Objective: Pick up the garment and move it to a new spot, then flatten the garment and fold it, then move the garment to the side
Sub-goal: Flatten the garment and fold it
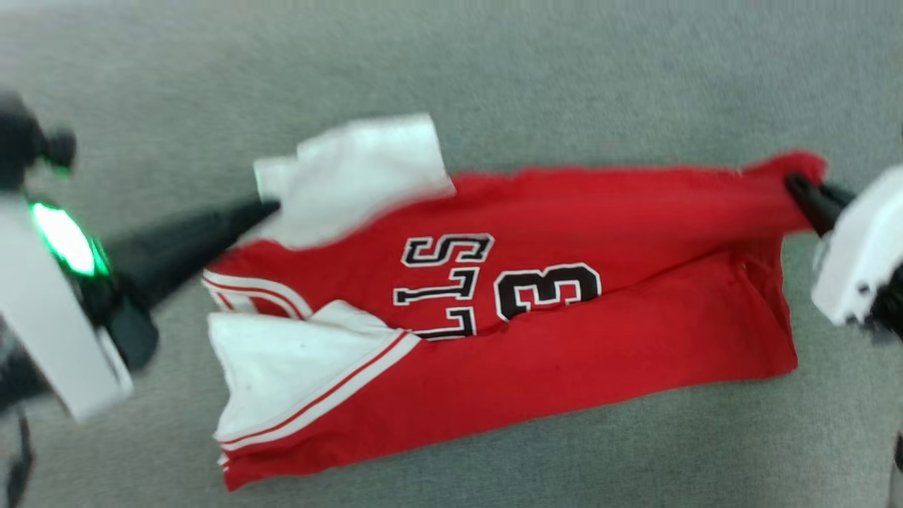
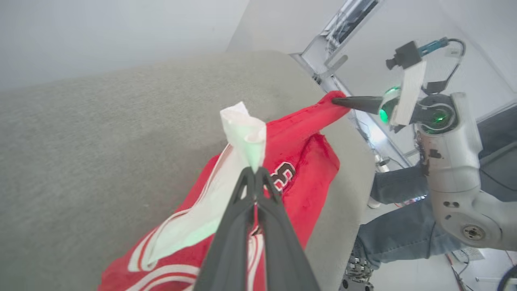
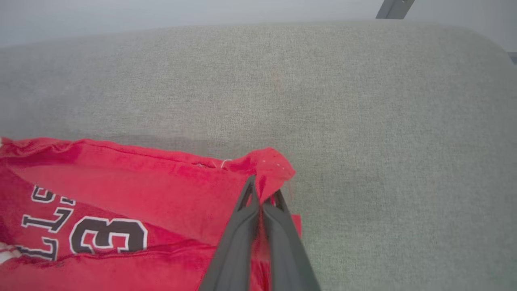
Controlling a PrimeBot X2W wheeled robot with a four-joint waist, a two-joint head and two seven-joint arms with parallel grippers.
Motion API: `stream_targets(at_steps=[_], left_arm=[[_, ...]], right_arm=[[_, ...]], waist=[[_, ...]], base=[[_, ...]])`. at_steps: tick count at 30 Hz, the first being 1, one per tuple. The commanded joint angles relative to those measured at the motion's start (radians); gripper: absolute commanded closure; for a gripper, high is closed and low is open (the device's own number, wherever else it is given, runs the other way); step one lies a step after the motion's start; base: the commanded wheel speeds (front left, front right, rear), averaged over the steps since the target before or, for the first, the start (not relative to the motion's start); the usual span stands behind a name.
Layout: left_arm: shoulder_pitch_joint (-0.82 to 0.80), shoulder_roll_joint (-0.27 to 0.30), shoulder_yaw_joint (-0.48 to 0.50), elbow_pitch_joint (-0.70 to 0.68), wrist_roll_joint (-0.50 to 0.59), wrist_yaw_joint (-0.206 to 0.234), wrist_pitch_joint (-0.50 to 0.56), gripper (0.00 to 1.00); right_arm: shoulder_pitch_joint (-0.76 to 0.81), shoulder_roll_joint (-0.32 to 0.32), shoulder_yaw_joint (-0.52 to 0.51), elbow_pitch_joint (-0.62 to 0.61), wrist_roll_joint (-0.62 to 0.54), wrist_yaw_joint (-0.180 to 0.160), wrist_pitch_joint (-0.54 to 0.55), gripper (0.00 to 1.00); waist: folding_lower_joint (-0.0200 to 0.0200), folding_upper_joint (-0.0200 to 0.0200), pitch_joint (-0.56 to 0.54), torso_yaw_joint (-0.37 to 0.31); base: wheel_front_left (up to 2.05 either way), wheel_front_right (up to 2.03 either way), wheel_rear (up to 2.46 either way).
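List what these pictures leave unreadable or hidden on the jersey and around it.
- Head view: the garment's chest lettering, partly covered by its lower white sleeve.
- Head view: the left gripper's tips, blurred at the upper white sleeve's edge.
- Left wrist view: a person, cut off above the legs by the right arm.

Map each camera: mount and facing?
Head: on the head, facing down at the red T-shirt with white sleeves on a grey fabric surface; left gripper and right gripper at its ends.
Left wrist: along its own gripper, shut on a white sleeve; right arm beyond.
Right wrist: along its own gripper, shut on the red hem corner.
Shared: the shirt's black-and-white lettering.
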Motion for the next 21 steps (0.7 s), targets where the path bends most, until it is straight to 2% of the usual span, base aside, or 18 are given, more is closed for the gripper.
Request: stream_targets(at_steps=[1, 7, 14, 21], left_arm=[[0.058, 0.019, -0.002, -0.032, 0.013, 0.001, -0.039, 1.00], [0.249, 0.080, -0.051, -0.122, 0.066, 0.001, -0.209, 1.00], [0.359, 0.072, -0.121, -0.101, 0.094, 0.001, -0.305, 1.00], [0.399, 0.026, -0.198, 0.005, 0.114, 0.001, -0.358, 1.00]], right_arm=[[0.047, -0.004, -0.018, -0.022, 0.021, -0.002, 0.001, 1.00], [0.196, 0.008, -0.067, -0.071, 0.064, -0.002, -0.039, 1.00], [0.304, 0.034, -0.115, -0.067, 0.065, -0.002, -0.116, 1.00], [0.331, 0.052, -0.102, 0.031, 0.032, -0.002, -0.233, 1.00]], waist=[[0.0000, 0.0000, -0.061, 0.048], [0.0000, 0.0000, -0.068, 0.057], [0.0000, 0.0000, -0.043, 0.074], [0.0000, 0.0000, -0.008, 0.072]], base=[[0.00, 0.00, 0.00], [0.00, 0.00, 0.00], [0.00, 0.00, 0.00], [0.00, 0.00, 0.00]])
